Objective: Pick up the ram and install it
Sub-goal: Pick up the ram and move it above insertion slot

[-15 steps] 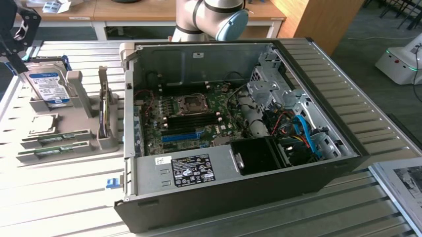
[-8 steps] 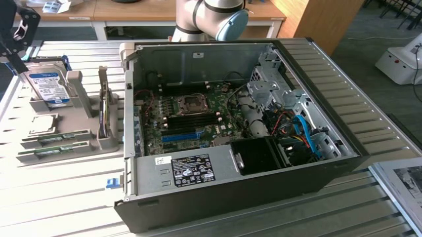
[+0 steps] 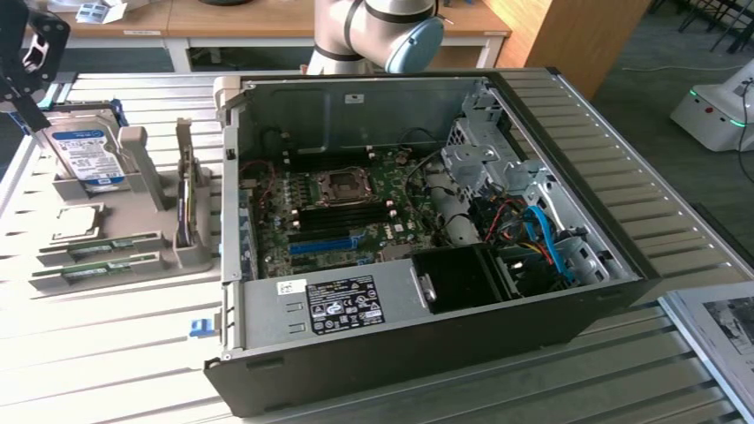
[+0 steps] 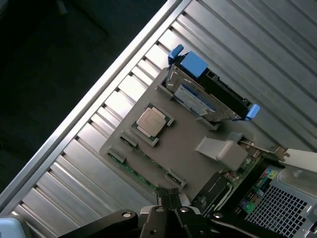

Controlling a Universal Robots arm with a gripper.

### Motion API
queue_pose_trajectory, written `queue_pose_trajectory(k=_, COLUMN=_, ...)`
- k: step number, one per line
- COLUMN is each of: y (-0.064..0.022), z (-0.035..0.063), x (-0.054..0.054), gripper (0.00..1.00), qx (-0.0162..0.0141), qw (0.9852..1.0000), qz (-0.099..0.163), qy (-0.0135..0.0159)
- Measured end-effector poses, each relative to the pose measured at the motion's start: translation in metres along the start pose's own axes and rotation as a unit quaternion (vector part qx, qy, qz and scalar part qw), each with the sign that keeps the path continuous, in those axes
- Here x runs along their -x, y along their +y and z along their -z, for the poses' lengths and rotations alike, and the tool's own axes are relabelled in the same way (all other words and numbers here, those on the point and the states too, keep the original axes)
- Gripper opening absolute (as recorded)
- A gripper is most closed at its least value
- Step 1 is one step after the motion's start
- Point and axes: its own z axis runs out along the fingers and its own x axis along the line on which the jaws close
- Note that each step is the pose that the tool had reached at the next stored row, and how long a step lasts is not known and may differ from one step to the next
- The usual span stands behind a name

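Note:
Two green ram sticks [image 3: 99, 248] lie flat in slots at the near end of a grey parts holder [image 3: 151, 258], on the exterior view's left. In the wrist view a ram stick [image 4: 139, 174] shows as a thin green edge along the holder [image 4: 193, 158], just beyond my fingertips. My gripper [image 3: 33, 99] hangs above the holder's near end, by the ram. Its black fingers [image 4: 163, 197] are pressed together, shut with nothing between them [image 4: 169, 194].
The holder also carries a blue-labelled hard drive [image 3: 87, 155], upright, a square silver processor [image 3: 73, 221] and an upright card [image 3: 186, 205]. The open computer case [image 3: 554, 305] lies on the slatted metal table [image 3: 106, 362] with its motherboard [image 3: 335, 216] exposed.

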Motion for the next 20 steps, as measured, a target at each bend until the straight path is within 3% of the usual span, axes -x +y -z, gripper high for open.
queue_pose_trajectory(k=5, y=0.0000, z=0.0000, x=0.0000, gripper=0.10, qx=0.0007, qw=0.9996, qz=0.029, qy=0.0013)
queue_pose_trajectory(k=8, y=0.0000, z=0.0000, x=0.0000, gripper=0.10, qx=0.0013, qw=0.9985, qz=0.055, qy=0.0024)
queue_pose_trajectory(k=10, y=0.0000, z=0.0000, x=0.0000, gripper=0.10, qx=0.0024, qw=0.9945, qz=0.105, qy=0.0047)
queue_pose_trajectory(k=11, y=0.0000, z=0.0000, x=0.0000, gripper=0.10, qx=0.0030, qw=0.9914, qz=0.131, qy=0.0059)
queue_pose_trajectory(k=12, y=0.0000, z=0.0000, x=0.0000, gripper=0.10, qx=0.0033, qw=0.9896, qz=0.143, qy=0.0065)
queue_pose_trajectory(k=20, y=0.0000, z=0.0000, x=0.0000, gripper=0.10, qx=0.0044, qw=0.9811, qz=0.193, qy=0.0087)
